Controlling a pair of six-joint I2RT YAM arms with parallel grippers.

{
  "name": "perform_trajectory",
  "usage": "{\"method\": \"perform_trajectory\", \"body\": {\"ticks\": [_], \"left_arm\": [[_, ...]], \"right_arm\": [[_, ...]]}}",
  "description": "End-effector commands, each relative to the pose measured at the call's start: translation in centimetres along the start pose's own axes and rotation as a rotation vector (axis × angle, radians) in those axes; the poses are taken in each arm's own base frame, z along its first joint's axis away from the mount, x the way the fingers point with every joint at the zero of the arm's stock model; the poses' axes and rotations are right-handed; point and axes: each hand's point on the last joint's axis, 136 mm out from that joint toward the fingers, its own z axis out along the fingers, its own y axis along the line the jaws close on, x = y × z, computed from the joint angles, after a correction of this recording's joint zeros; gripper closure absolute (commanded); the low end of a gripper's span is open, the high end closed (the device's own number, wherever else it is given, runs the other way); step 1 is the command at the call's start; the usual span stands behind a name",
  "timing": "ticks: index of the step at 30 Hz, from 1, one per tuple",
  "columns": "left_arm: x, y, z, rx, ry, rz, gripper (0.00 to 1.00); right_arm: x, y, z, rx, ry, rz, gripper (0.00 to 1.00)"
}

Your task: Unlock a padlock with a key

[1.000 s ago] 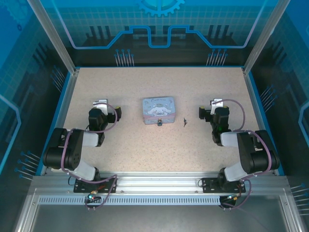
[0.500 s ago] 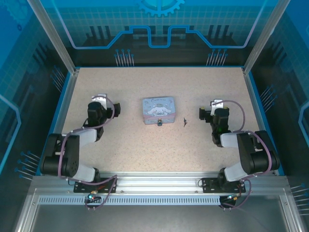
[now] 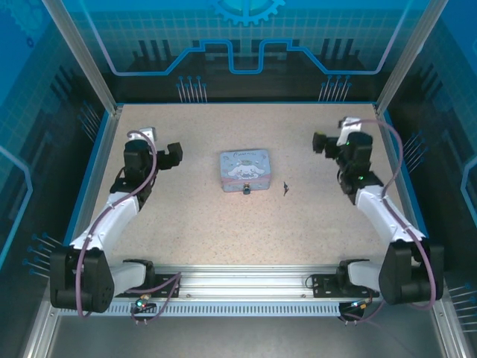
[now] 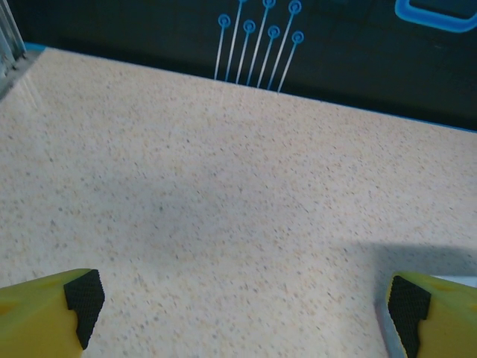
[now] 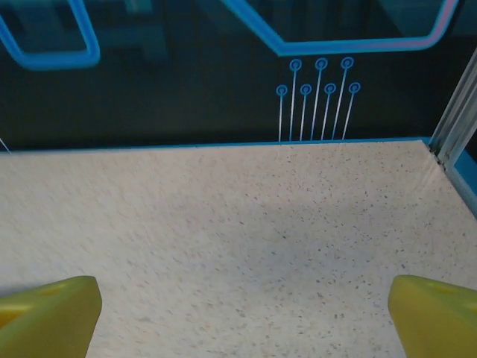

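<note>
Both arms have risen higher above the desk (image 3: 223, 231) since the earlier frame. The left hand (image 4: 246, 302) is spread wide and empty. The padlock (image 3: 246, 189) lies against the near edge of the tin (image 3: 244, 165), the key (image 3: 285, 189) near its right, and the right hand (image 5: 242, 306) is spread, empty.

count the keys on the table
1. The key lies on the table, right of the tin and apart from it; the tin could hide others.

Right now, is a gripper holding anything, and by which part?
Nothing is held. The left gripper and right gripper are open and empty; the key lies on the table, untouched.
</note>
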Motion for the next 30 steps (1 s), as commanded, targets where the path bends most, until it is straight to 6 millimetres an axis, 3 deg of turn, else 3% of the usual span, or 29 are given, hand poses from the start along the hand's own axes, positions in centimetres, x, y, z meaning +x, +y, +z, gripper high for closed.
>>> {"method": "perform_trajectory", "body": {"ticks": [1,8,12,19,24,30], "left_arm": [[0.2,-1.9,-1.8,0.043,0.078,-0.083,0.01],[2.1,-6.1,-4.0,0.136,0.194,-0.167,0.01],[5.0,-8.8,-4.4,0.195,0.284,-0.218,0.01],[10.1,-11.7,-4.3,0.251,0.41,-0.237,0.01],[12.8,-13.1,-4.1,0.283,0.482,-0.257,0.01],[12.9,-15.1,-3.5,0.331,0.513,-0.261,0.01]], "right_arm": [[2.9,0.2,-1.0,-0.038,0.284,0.189,0.0],[5.3,5.8,-2.4,-0.275,0.525,0.265,0.01],[8.5,10.2,-3.7,-0.374,0.651,0.372,0.05],[14.9,16.1,-4.8,-0.359,0.837,0.444,0.07],[17.5,16.4,-4.8,-0.28,0.901,0.405,0.1],[17.8,13.6,-5.3,-0.178,0.925,0.226,0.19]]}}
